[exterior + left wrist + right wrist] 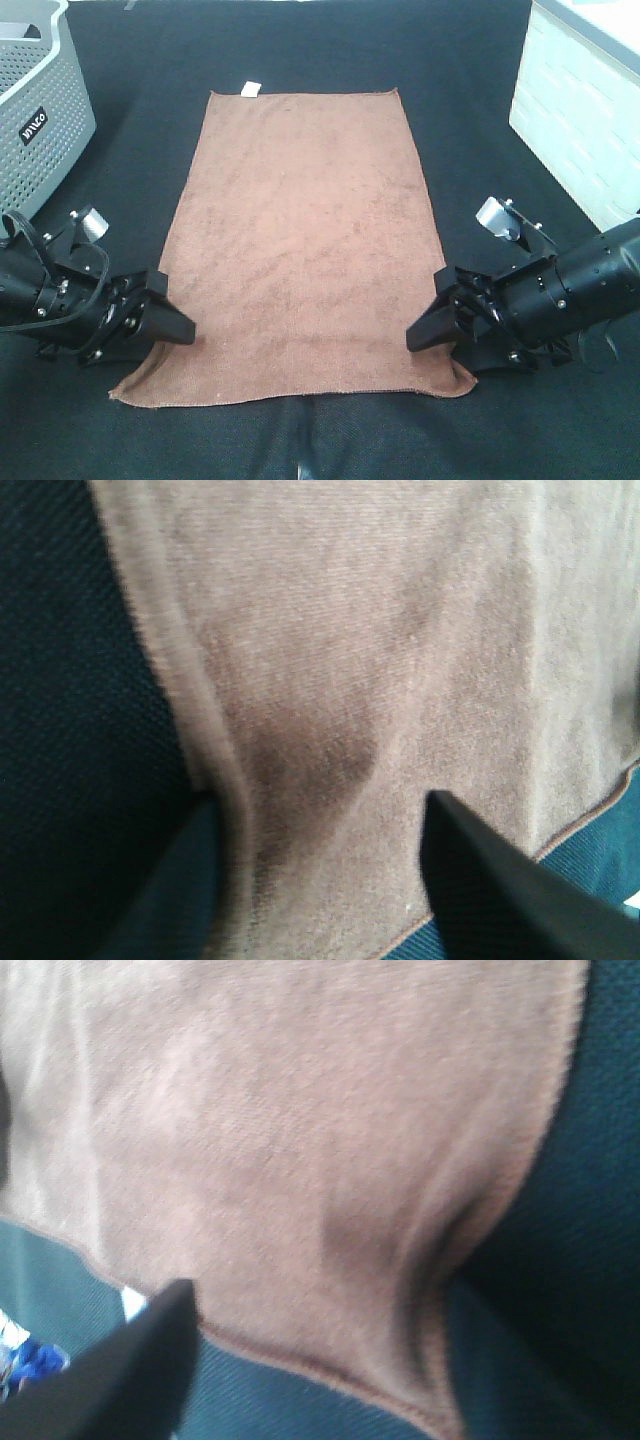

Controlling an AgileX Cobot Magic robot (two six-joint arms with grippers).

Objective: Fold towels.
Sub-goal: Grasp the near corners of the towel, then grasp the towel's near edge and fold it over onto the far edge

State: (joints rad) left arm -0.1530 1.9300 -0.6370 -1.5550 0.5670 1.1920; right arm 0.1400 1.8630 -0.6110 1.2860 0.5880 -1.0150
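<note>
Towel (300, 240) lies flat on the black table (470, 120), long side running near to far, white tag (250, 88) at its far-left corner. Left gripper (180, 328) is at the near-left hem; I see its jaws apart, astride the puckered edge. Right gripper (420, 335) is at the near-right hem. My wrist view shows both fingers, so I can tell its jaws are apart.

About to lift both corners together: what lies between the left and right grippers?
Only the near end of the brown towel, flat and bare, spans from the left gripper to the right gripper; the exterior high view shows it.
</note>
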